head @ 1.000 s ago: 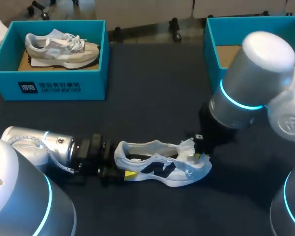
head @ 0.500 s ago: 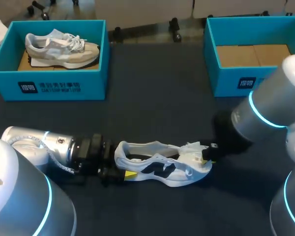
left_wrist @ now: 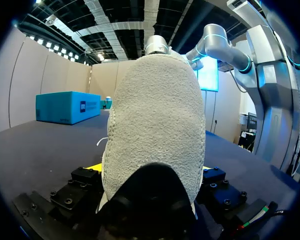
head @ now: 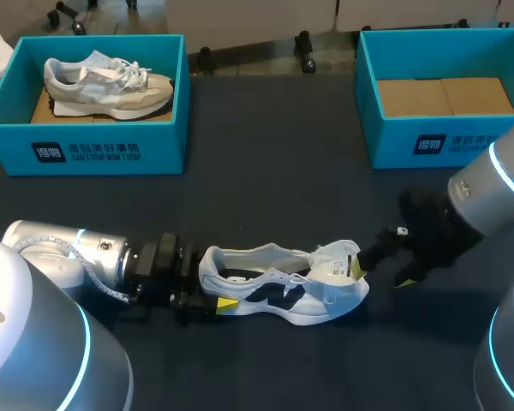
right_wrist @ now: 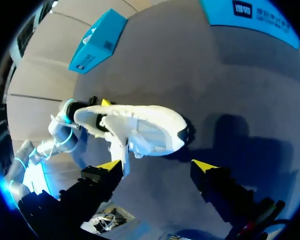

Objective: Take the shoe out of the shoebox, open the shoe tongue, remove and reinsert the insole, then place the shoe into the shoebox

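White shoe [head: 283, 295] sits heel-first, clamped between my left fingers [head: 227, 304] to steady it. My right fingers [right_wrist: 206, 167] stand open just beside its toe.

A dark, cloth-covered table [head: 274, 188] carries an open teal cardboard shoebox [head: 163, 150] upper left, a second teal cardboard shoebox [head: 394, 141] upper right, and a white-and-black sneaker [head: 325, 300] lower centre.

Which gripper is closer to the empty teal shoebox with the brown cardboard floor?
Right. The right gripper hangs open in front of the empty teal shoebox; the left gripper is far across the table, shut on the heel of the white shoe.
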`<act>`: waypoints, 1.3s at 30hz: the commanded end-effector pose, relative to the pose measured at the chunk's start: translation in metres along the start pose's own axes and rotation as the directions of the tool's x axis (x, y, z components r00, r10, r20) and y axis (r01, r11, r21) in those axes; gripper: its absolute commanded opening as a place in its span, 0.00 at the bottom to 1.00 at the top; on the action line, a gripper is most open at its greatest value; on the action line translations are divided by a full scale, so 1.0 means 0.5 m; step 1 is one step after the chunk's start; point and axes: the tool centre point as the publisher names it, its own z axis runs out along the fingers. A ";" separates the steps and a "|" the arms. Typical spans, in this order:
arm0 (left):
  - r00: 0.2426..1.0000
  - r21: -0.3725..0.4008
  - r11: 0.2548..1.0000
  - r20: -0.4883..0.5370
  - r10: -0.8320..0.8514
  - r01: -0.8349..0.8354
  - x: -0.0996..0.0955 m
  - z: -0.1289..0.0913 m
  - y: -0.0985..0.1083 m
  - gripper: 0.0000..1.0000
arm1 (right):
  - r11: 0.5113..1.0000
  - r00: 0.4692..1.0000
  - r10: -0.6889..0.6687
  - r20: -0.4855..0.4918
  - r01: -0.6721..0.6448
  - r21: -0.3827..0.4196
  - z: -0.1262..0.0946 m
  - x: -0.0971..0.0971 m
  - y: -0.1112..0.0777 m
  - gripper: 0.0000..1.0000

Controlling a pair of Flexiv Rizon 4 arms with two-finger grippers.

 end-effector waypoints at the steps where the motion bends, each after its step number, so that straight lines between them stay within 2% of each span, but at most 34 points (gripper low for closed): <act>1: 1.000 0.000 1.000 0.001 0.000 0.000 0.001 -0.002 -0.001 0.00 | 0.996 0.988 -0.063 0.142 0.053 0.075 -0.078 0.043 0.005 1.00; 4: 1.000 0.000 1.000 0.001 0.000 0.000 0.001 -0.002 -0.001 0.00 | 0.985 0.958 -0.133 0.254 0.098 0.144 -0.097 0.073 0.011 1.00; 7: 1.000 0.000 1.000 0.001 0.000 0.000 0.001 -0.002 -0.001 0.00 | 0.976 0.912 -0.182 0.368 0.123 0.178 -0.117 0.098 0.012 1.00; 13: 1.000 0.000 1.000 0.001 0.000 0.000 0.001 -0.002 -0.001 0.00 | 0.940 0.809 -0.331 0.485 0.237 0.246 -0.140 0.147 0.021 1.00; 14: 1.000 0.000 1.000 0.001 0.000 0.000 0.001 -0.002 -0.001 0.00 | 0.932 0.792 -0.353 0.498 0.252 0.261 -0.143 0.155 0.023 0.96; 15: 1.000 0.000 1.000 0.001 0.000 0.000 0.001 -0.002 -0.001 0.00 | 0.926 0.778 -0.371 0.507 0.268 0.267 -0.146 0.163 0.025 0.76; 16: 1.000 0.000 1.000 0.001 0.000 0.000 0.001 -0.002 -0.001 0.00 | 0.914 0.762 -0.401 0.508 0.299 0.273 -0.151 0.170 0.026 0.48; 17: 1.000 0.000 1.000 0.001 0.000 0.000 0.001 -0.002 -0.001 0.00 | 0.903 0.749 -0.429 0.506 0.332 0.275 -0.154 0.176 0.026 0.29; 18: 1.000 0.000 1.000 0.001 0.000 0.000 0.001 -0.002 -0.001 0.00 | 0.893 0.730 -0.450 0.514 0.349 0.286 -0.157 0.182 0.026 0.00; 23: 1.000 0.000 1.000 0.001 0.000 0.000 0.001 -0.002 -0.001 0.00 | 0.807 0.612 -0.590 0.527 0.446 0.386 -0.156 0.210 0.028 0.00; 25: 1.000 0.000 1.000 0.001 0.000 0.000 0.001 -0.002 -0.001 0.00 | 0.757 0.583 -0.653 0.483 0.508 0.410 -0.153 0.214 0.031 0.00; 30: 1.000 0.000 1.000 0.001 0.000 0.000 0.001 -0.002 -0.001 0.00 | 0.665 0.523 -0.746 0.413 0.628 0.405 -0.150 0.231 0.041 0.00; 31: 1.000 0.000 1.000 0.001 0.000 0.000 0.001 -0.002 -0.001 0.00 | 0.630 0.502 -0.774 0.386 0.675 0.385 -0.150 0.238 0.041 0.00; 33: 1.000 0.000 1.000 0.001 0.000 0.000 0.001 -0.002 -0.001 0.00 | 0.588 0.494 -0.806 0.326 0.732 0.344 -0.151 0.246 0.042 0.00; 34: 1.000 0.000 1.000 0.001 0.000 0.000 0.001 -0.002 -0.001 0.00 | 0.581 0.506 -0.812 0.291 0.749 0.320 -0.150 0.250 0.045 0.00; 39: 1.000 0.000 1.000 0.001 0.000 0.000 0.001 -0.002 -0.001 0.00 | 0.581 0.506 -0.812 0.291 0.749 0.320 -0.150 0.250 0.045 0.00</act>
